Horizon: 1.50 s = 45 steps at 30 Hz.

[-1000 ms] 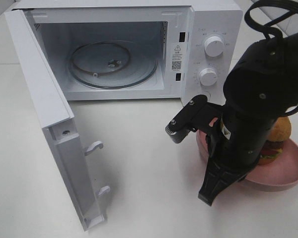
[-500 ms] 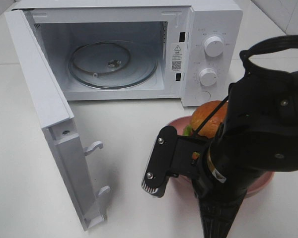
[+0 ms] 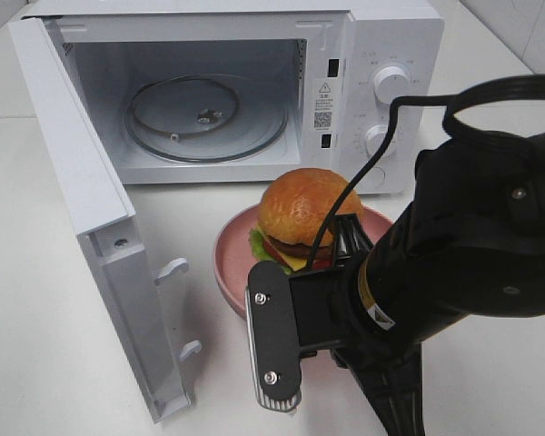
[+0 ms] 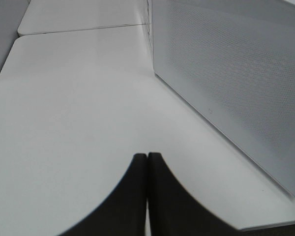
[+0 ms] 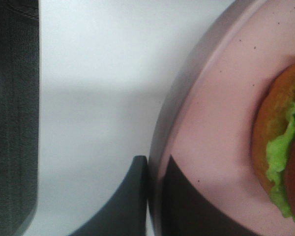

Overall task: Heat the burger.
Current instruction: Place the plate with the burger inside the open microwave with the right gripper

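The burger (image 3: 304,213), with a golden bun, lettuce, cheese and tomato, sits on a round pink plate (image 3: 229,263) in front of the open microwave (image 3: 363,27). In the right wrist view my right gripper (image 5: 155,196) is shut on the plate's rim (image 5: 187,113), one finger under it and one inside, with the burger (image 5: 280,147) close by. In the exterior high view the bulky right arm (image 3: 463,263) hides that grip. My left gripper (image 4: 147,187) is shut on nothing, low over the table beside the microwave's open door.
The microwave door (image 3: 82,200) stands swung out to the left, its latch hooks facing the plate. A glass turntable (image 3: 204,113) lies inside the cavity. Two knobs (image 3: 391,84) are on the right panel. A black wrist camera bracket (image 3: 272,350) juts out near the table's front.
The right arm has carried the plate and burger leftward, from the right side of the table to just in front of the microwave opening. The microwave and its door have not moved.
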Each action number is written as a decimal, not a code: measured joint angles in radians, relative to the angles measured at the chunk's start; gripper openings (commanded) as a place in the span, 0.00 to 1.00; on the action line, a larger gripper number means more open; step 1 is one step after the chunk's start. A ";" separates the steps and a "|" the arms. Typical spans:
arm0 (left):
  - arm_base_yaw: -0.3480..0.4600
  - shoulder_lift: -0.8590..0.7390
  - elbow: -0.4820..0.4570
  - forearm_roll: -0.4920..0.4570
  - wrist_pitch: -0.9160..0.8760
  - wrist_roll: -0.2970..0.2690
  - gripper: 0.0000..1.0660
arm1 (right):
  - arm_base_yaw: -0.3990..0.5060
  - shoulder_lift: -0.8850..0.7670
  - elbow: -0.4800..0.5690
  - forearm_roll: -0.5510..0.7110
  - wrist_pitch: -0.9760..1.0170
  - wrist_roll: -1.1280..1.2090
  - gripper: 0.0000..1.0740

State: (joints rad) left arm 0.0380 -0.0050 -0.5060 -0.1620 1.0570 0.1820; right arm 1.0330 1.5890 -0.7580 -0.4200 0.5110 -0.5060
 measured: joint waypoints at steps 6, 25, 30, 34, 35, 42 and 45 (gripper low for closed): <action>0.000 0.000 0.000 0.000 0.000 0.000 0.00 | 0.000 0.000 0.000 -0.016 -0.016 -0.113 0.00; 0.000 0.000 0.000 0.000 0.000 0.000 0.00 | -0.082 0.000 0.001 -0.053 -0.204 -0.277 0.00; 0.000 0.000 0.000 0.000 0.000 0.000 0.00 | -0.129 0.000 0.001 -0.052 -0.212 -0.343 0.00; 0.000 0.000 0.000 0.000 0.000 0.000 0.00 | -0.184 0.000 0.001 0.012 -0.266 -0.462 0.00; 0.000 0.000 0.000 0.000 0.000 0.000 0.00 | -0.203 0.000 0.001 0.067 -0.282 -0.528 0.00; 0.000 0.000 0.000 0.000 0.000 0.000 0.00 | -0.234 0.001 0.001 0.227 -0.285 -0.720 0.00; 0.000 0.000 0.000 0.000 0.000 0.000 0.00 | -0.246 0.029 -0.038 0.338 -0.234 -0.843 0.00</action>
State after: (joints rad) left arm 0.0380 -0.0050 -0.5060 -0.1620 1.0570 0.1820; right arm 0.7870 1.6180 -0.7960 -0.0820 0.2770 -1.3490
